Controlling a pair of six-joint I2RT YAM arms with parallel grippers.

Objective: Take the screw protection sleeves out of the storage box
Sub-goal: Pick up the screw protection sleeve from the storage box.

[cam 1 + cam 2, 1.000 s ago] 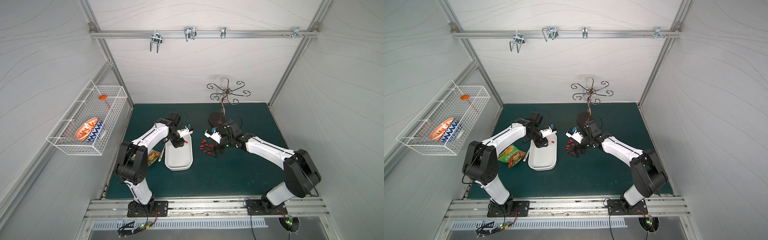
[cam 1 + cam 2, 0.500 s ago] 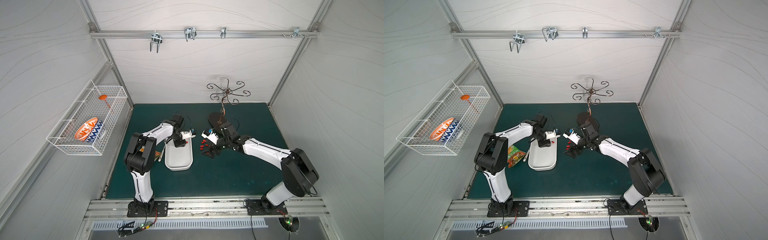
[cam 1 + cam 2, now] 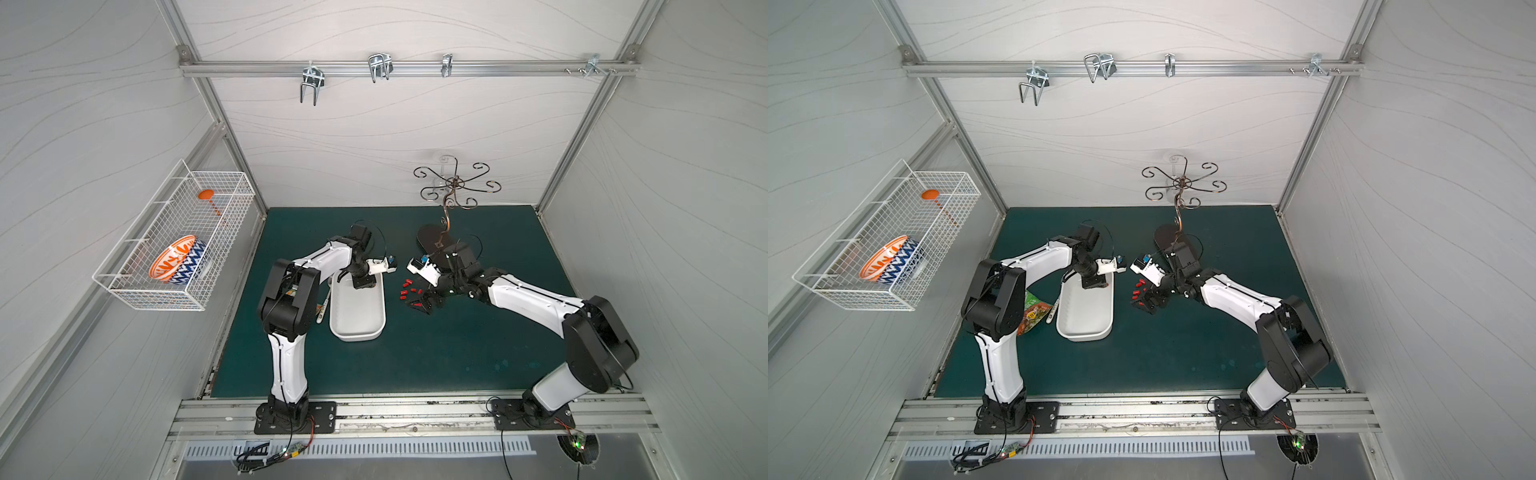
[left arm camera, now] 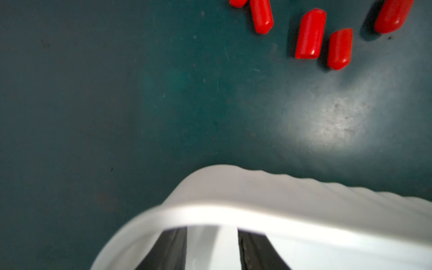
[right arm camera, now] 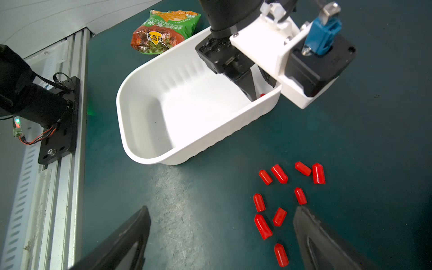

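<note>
My left claw (image 5: 260,92) is down inside the far end of the storage box (image 5: 210,140), the white tray lying lengthwise left of centre on the green counter (image 3: 457,357). From my left wrist I see its two black fingers (image 4: 173,247) standing a little apart. The box rim (image 4: 233,210) cuts across them and hides the tips. A single red sleeve (image 5: 262,95) peeks out right beside that claw, against the right-hand wall of the box. Whether I am grasping it or only next to it, I cannot tell. The rest of the box floor that shows is bare white. Out on the counter, just right of the box's far end, lie the other screw protection sleeves (image 5: 279,173): nine of them on their sides in a loose scatter, some touching, most a little apart. My right claw (image 5: 221,210) is released, jaws spread wide and several sleeves lying loose on the mat between them. It sits low at the near-right edge of the scatter, with one fingertip (image 5: 301,210) just beside a sleeve. Left of the box, a green and red snack packet (image 5: 163,32) lies flat near my left arm.
</note>
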